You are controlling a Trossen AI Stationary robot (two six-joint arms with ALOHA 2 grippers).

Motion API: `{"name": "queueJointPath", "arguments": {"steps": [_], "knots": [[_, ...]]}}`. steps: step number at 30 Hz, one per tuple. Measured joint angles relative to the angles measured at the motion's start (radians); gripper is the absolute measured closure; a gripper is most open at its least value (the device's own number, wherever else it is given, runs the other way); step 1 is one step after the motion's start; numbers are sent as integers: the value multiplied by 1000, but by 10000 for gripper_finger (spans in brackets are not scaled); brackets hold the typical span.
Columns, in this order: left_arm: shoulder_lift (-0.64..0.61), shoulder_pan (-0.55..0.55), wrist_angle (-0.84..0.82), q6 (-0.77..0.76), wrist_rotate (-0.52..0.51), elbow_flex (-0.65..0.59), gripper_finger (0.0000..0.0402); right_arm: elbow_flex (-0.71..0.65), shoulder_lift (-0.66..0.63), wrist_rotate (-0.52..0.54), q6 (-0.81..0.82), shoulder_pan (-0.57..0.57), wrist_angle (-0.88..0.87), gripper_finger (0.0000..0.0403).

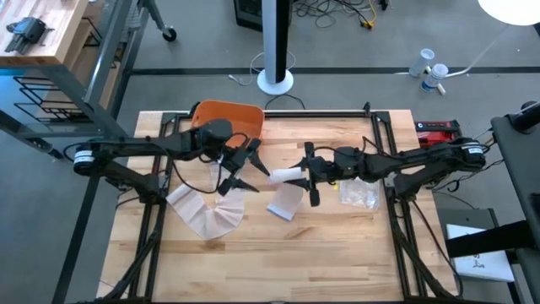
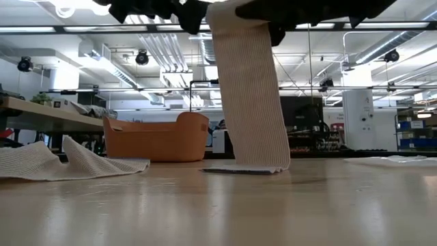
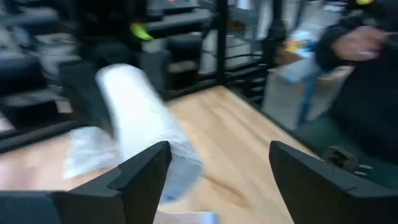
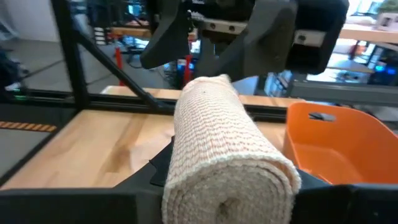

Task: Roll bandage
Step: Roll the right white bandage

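A: Where's the bandage (image 1: 285,176)?

B: Mid-tabletop (image 1: 337,245), its roll clamped in the right gripper (image 1: 309,175) fingers, tail hanging to the wood.

A: The left gripper (image 1: 245,171)?

B: At the roll's nine o'clock, fingers apart. Basket (image 1: 229,118) at eleven.

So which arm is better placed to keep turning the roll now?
The right one, probably. Its gripper is shut on the bandage roll, with the tail hanging to the table. The left gripper is open beside it.
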Motion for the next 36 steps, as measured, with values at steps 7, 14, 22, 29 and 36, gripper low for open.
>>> {"name": "queueJointPath", "arguments": {"steps": [7, 14, 22, 29, 36], "knots": [[1, -6, 20, -6, -108, 0, 139, 0, 17, 59, 7, 1, 9, 280], [10, -9, 60, -7, -212, 3, 130, 0, 17, 97, 57, 3, 42, 284], [11, -23, 61, -3, -321, 2, 118, 0, 17, 152, 103, 3, 92, 284], [42, -23, 128, -84, -401, 0, 131, 0, 17, 198, 114, 3, 104, 281], [86, -20, 173, -138, -401, 1, 164, 0, 21, 201, 112, 3, 99, 280]]}}
